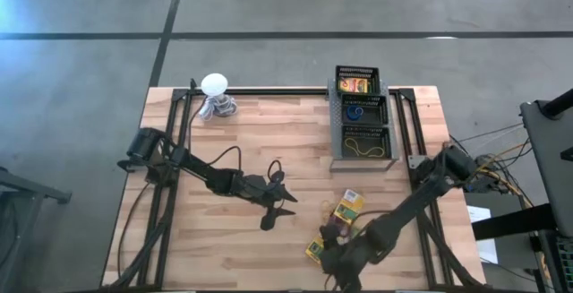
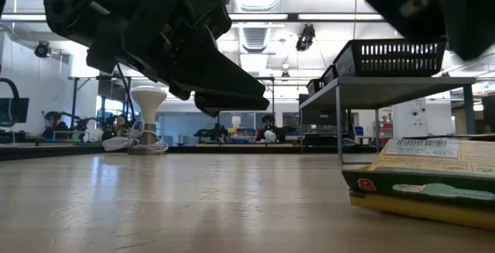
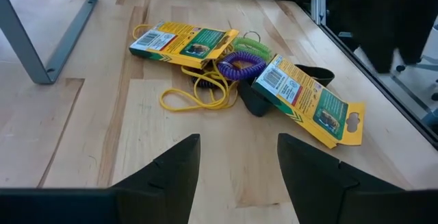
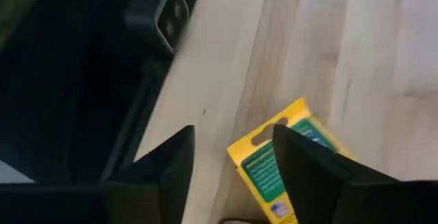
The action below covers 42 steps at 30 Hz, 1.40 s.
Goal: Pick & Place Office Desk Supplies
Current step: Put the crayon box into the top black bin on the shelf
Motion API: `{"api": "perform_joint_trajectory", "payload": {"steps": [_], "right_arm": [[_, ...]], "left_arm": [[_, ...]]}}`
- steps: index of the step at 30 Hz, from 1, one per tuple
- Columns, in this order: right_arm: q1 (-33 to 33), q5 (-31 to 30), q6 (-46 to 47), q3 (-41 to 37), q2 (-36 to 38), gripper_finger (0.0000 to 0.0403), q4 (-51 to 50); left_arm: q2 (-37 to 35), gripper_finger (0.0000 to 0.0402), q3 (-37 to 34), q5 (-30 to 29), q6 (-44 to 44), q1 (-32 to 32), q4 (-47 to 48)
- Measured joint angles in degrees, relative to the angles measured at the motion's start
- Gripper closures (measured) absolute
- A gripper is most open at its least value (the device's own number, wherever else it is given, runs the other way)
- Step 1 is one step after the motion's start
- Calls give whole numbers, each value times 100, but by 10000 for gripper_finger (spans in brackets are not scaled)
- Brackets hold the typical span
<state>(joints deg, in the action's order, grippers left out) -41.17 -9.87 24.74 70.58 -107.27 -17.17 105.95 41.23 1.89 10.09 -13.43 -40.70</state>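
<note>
Clutter sits near the front right of the worktop (image 1: 224,239): two yellow-and-green boxes (image 3: 183,43), a purple ring (image 3: 240,63), a green ring (image 3: 252,45) and loose rubber bands (image 3: 195,99) lie jumbled together, some touching. The right end effector (image 1: 333,255) hangs low over the nearer box (image 4: 274,166), its fingers spread wide with nothing between them — the box lies flat just beyond the fingertips, not gripped. The left end effector (image 1: 279,205) waits mid-worktop, also wide and empty, facing the pile. At the back stands a dark tiered organizer (image 1: 363,123) that already holds a box, a blue ring and a rubber band in separate compartments. So I judge the sorting partly done, with the right arm lining up on its next pick. That calls for settling the fingers across the box's narrow sides before closing; it lies close to the worktop's edge, and a nudge could push it off.
</note>
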Motion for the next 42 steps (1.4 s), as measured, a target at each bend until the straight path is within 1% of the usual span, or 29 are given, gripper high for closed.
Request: {"api": "perform_joint_trajectory", "payload": {"steps": [3, 5, 9, 11, 16, 17, 19, 23, 26, 29, 32, 35, 40, 42], "right_arm": [[-12, -11, 76, 433, -426, 172, -567], [-29, -42, 124, 709, -675, 158, -763], [-116, -215, 400, 1081, -1103, 151, -798], [-203, -527, 573, 1183, -1246, 154, -883], [-507, -1845, 1131, 1273, -1369, 175, -981], [-559, -2028, 1218, 1261, -1399, 178, -998], [-630, -2168, 1387, 1253, -1468, 184, -1033], [-645, -2150, 1653, 1251, -1626, 192, -1004], [-647, -2266, 1866, 1244, -1708, 201, -1021], [-677, -2490, 2151, 1245, -1758, 219, -1151], [-688, -2607, 2412, 1246, -1764, 249, -1418], [-688, -2656, 2572, 1246, -1761, 294, -1703], [-677, -2625, 2554, 1241, -1646, 381, -2004], [-655, -2593, 2455, 1233, -1560, 388, -2050]], "left_arm": [[0, 201, 0, 2, 34, -1, 8], [0, 201, 0, 0, 48, 0, 8], [0, 201, 0, 1, 44, -2, 8], [0, 201, 0, 2, -7, -1, -2], [0, 201, 13, 2, -301, -2, -114], [0, 201, 23, 2, -375, 2, -143], [0, 201, 70, 0, -561, 4, -177], [0, 201, 210, 2, -849, 4, -191], [0, 201, 278, 2, -984, 6, -190], [0, 201, 293, 1, -1024, 7, -190], [0, 201, 280, 2, -1067, 7, -187], [0, 201, 278, 0, -1153, 7, -189], [0, 201, 282, 2, -1170, 2, -188], [0, 201, 281, 2, -1173, 2, -189]]}}
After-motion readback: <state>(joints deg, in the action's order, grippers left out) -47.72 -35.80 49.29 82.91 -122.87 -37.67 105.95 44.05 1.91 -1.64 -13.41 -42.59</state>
